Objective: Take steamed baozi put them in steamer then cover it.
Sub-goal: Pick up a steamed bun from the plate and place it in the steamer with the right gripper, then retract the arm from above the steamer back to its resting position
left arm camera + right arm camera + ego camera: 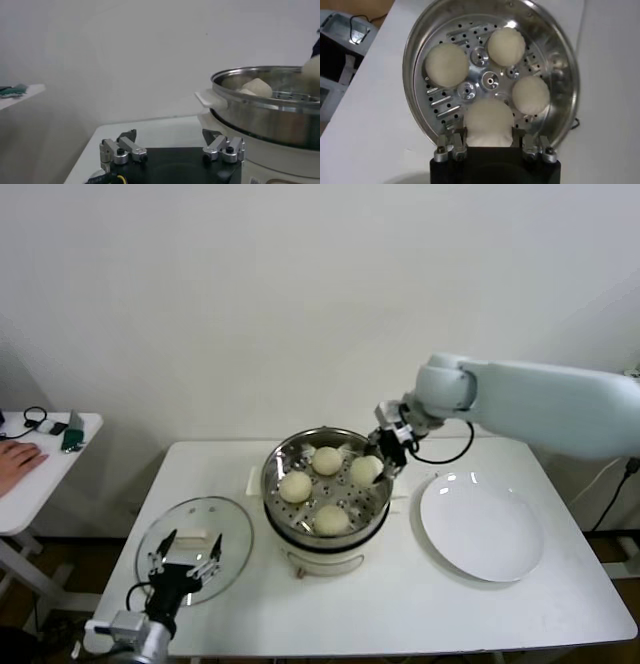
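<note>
Now setting the last steamed baozi (489,122) into the steamer (283,454) — three others already lying beyond the fingertips.

Right gripper (489,145) clamping that bun between its fingers; needing to part, then lift clear of the rim. Left gripper (185,556), fingers spread wide, hovering over the cover (225,529) — plate (482,527) lying aside, nothing blocking.

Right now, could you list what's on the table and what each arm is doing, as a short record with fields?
steamer: on the white table, uncovered
baozi in steamer: four; the fourth baozi sits between the right gripper's fingers
right gripper: over the steamer's edge, closed on that bun
cover: glass lid lying flat on the table, on the steamer's left
left gripper: open, over the cover, holding nothing
plate: white, bare, on the steamer's right
</note>
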Robot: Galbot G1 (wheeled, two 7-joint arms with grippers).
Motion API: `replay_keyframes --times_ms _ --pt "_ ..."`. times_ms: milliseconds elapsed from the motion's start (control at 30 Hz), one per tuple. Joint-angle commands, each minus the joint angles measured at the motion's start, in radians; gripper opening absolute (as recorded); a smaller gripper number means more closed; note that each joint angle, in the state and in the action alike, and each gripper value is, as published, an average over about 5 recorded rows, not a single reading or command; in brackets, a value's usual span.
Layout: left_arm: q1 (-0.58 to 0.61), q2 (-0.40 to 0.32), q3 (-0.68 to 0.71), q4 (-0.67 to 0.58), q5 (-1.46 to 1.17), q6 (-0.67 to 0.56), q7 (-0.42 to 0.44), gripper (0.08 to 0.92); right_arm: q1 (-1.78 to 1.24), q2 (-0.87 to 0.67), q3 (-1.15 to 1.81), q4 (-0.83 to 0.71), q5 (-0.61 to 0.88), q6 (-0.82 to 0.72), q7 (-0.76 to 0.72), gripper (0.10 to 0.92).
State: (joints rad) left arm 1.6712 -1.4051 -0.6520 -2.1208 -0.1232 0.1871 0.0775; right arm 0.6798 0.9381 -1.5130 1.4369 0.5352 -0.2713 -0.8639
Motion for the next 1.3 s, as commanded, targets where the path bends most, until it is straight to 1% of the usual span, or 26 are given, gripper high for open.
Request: replay_keyframes --times_ms 33,233,333,433,533,600,700,767,833,900,967,1033,1100,1233,1300 --pt "-0.001 -0.004 0.002 -0.002 0.003 0.001 0.0 0.823 -0.157 0.027 0.045 -0.038 -0.068 -0.023 0.053 0.611" --pt "0.005 -0.005 0.002 -0.01 0.005 0.0 0.0 0.823 -0.192 0.03 0.084 -0.076 -0.077 -0.021 0.075 0.611" --pt "0.009 -0.005 0.001 -0.016 0.005 0.0 0.0 0.823 -0.174 0.026 0.097 -0.075 -0.05 -0.018 0.071 0.64" --pt "0.009 -0.004 0.0 -0.022 0.005 0.001 0.0 0.823 -0.109 0.014 0.103 -0.076 0.038 -0.009 0.048 0.717" --pt "0.007 -0.004 0.001 -0.027 0.005 0.002 0.002 0.823 0.004 0.0 0.083 -0.089 0.171 0.015 0.005 0.789" --pt "0.005 -0.004 0.004 -0.031 0.006 0.003 0.004 0.823 0.078 -0.01 0.066 -0.104 0.257 0.032 -0.022 0.813" --pt "0.003 -0.003 0.007 -0.035 0.008 0.005 0.008 0.823 0.152 -0.041 0.058 -0.116 0.358 0.047 -0.059 0.821" --pt "0.002 -0.001 0.007 -0.037 0.009 0.005 0.01 0.823 0.178 -0.083 0.063 -0.106 0.42 0.046 -0.073 0.822" --pt "0.001 0.003 0.007 -0.039 0.009 0.005 0.012 0.823 0.174 -0.148 0.092 -0.081 0.486 0.032 -0.054 0.823" --pt "-0.001 0.006 0.006 -0.038 0.007 0.005 0.013 0.823 0.095 -0.238 0.198 -0.048 0.546 0.015 0.029 0.823" --pt "-0.005 0.008 0.005 -0.035 0.004 0.003 0.013 0.823 -0.083 -0.322 0.41 -0.021 0.556 0.007 0.184 0.823" --pt "-0.01 0.008 0.006 -0.03 0.002 0.001 0.013 0.823 -0.282 -0.385 0.651 -0.006 0.514 0.021 0.345 0.823" --pt "-0.018 0.01 0.008 -0.023 -0.005 -0.003 0.015 0.823 -0.456 -0.448 0.831 0.006 0.452 0.071 0.484 0.823" --pt "-0.033 0.015 0.009 -0.013 -0.026 -0.008 0.015 0.823 -0.754 -0.574 1.043 0.077 0.378 0.174 0.655 0.823" --pt "-0.04 0.018 0.009 -0.009 -0.031 -0.011 0.008 0.823 -0.965 -0.612 1.217 0.123 0.36 0.214 0.726 0.823"
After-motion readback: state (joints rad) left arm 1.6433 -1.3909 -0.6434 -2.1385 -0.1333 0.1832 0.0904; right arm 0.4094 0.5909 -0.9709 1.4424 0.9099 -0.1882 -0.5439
